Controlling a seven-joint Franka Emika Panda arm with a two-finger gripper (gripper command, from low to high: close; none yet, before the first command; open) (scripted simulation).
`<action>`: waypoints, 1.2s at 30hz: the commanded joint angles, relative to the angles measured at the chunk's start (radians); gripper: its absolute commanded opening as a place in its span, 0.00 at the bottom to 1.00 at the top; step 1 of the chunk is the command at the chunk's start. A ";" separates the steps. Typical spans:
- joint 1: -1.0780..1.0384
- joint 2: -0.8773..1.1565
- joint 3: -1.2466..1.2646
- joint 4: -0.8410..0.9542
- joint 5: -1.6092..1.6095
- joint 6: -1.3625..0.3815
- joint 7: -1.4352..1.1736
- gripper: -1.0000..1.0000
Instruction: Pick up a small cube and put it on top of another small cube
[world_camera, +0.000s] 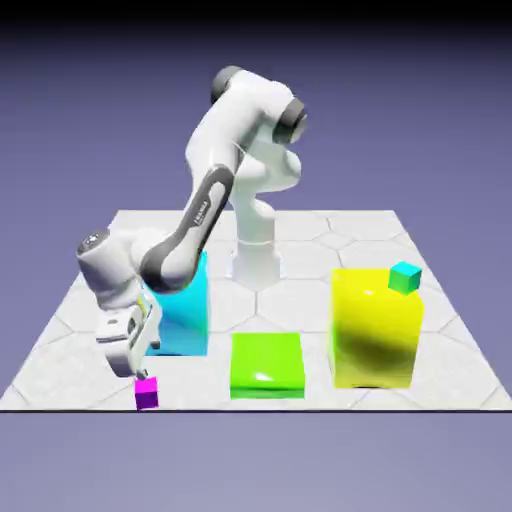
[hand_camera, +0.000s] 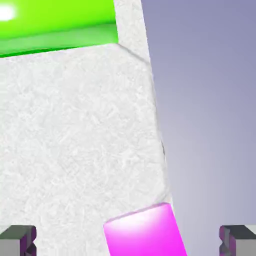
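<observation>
The small cube (world_camera: 146, 392) is tiny and all magenta, resting on the table near its front edge at the exterior view's left. My gripper (world_camera: 140, 373) hangs just above it, tilted, with the jaws spread wide. In the hand view the magenta cube (hand_camera: 144, 231) lies between the two grey fingertips (hand_camera: 19, 240), touching neither, close to the table's edge. My gripper (hand_camera: 128, 241) is open and holds nothing. A tiny teal cube (world_camera: 405, 277) sits on top of the big yellow block (world_camera: 375, 328).
A big cyan block (world_camera: 185, 310) stands right behind the hand. A flat green block (world_camera: 267, 364) lies in the middle front, also seen as the green block (hand_camera: 57, 25) in the hand view. The table edge (hand_camera: 157, 125) runs beside the cube.
</observation>
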 joint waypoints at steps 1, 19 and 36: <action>0.005 0.021 -0.014 0.014 0.015 -0.016 -0.044 0.50; 0.019 -0.013 -0.028 0.038 -0.025 -0.113 -0.150 0.00; -0.113 -0.630 0.083 -0.224 -0.476 -0.235 0.101 0.00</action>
